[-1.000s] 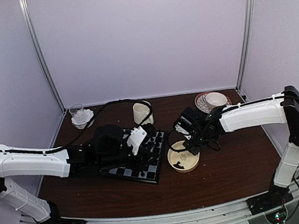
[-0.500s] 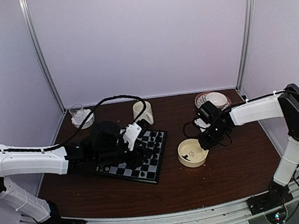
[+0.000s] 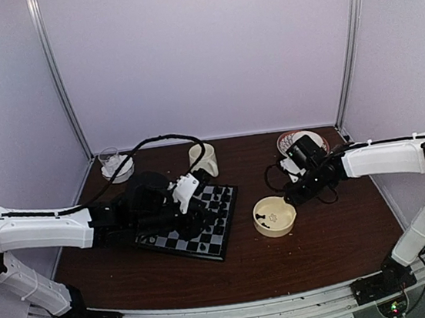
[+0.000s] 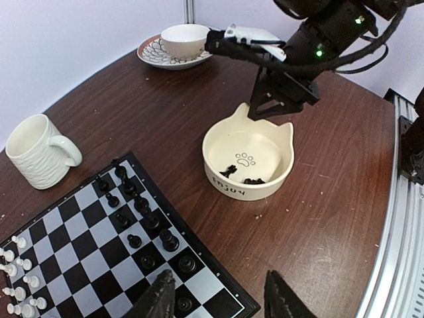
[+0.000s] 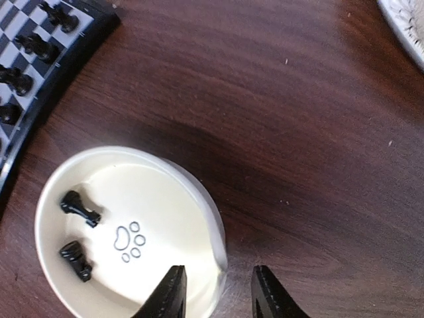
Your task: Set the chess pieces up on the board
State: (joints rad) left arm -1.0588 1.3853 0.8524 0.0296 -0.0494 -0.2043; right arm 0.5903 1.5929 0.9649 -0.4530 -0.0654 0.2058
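The bowl (image 4: 265, 189) sits in the middle of the table (image 4: 331, 199), just to the right of the board (image 4: 73, 245). It is cream, with cat ears and a paw print inside. Two black pieces (image 5: 79, 207) lie in it.

The saucer (image 4: 156, 53) is at the far right corner, with one cup (image 4: 184, 40) on it. I cannot see inside the cup. One mug (image 4: 36, 152) stands near the far edge, just behind the board. The glass dish (image 3: 116, 167) is at the far left corner and holds white lumps (image 3: 118, 164).

The board lies flat, left of the middle of the table. On its right side stand two rows of black pieces (image 4: 165, 240), about a dozen. On its left side stand white pieces (image 4: 30, 281). Some are cut off, so I cannot count them.

The left claw (image 4: 219, 277) hangs over the near right corner of the board. Its fingers are apart and hold nothing. The right claw (image 5: 218, 270) is at the far rim of the bowl. Its fingers are apart, one on each side of the rim, and do not pinch it.
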